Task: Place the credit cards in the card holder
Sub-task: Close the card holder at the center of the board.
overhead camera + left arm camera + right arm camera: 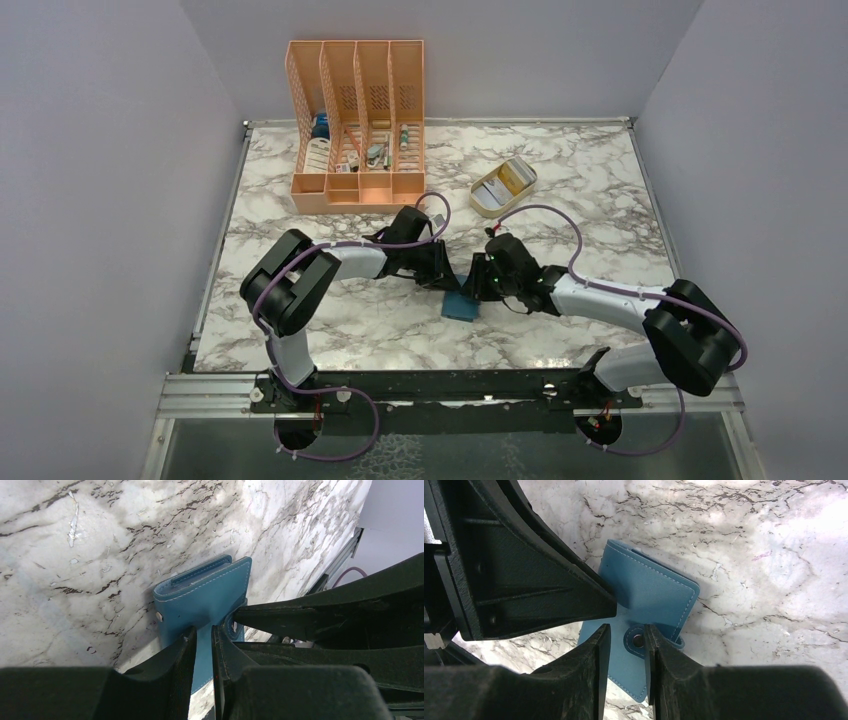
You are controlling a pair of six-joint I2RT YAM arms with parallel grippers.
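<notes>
L claw (pixel 203 631) is almost shut against the top face of the card holder (pixel 205 592). R claw (pixel 626 630) is set astride the holder's stud tab (pixel 638 641); whether it's gripped can't be told. Marble surface (pixel 600 180) is seen w/ orange rack (pixel 355 190) at the back, left of centre, beige tray (pixel 478 205) w/ credit cards (pixel 515 178) just right of it. Card holder is found approx. centre, btw. both claws.

We log a white marble-pattern table (pixel 330 330) with grey veins and plain grey walls (pixel 100 200) around it. An orange slotted file rack (pixel 357 192) with four compartments stands upright near the far edge. A blue-and-white bottle (pixel 319 148) sits in its leftmost compartment; the small items in the others are too small for us to tell. A beige oval tray (pixel 481 207) lies right of the rack, apart from it. A metal rail (pixel 450 395) runs along the near edge.
</notes>
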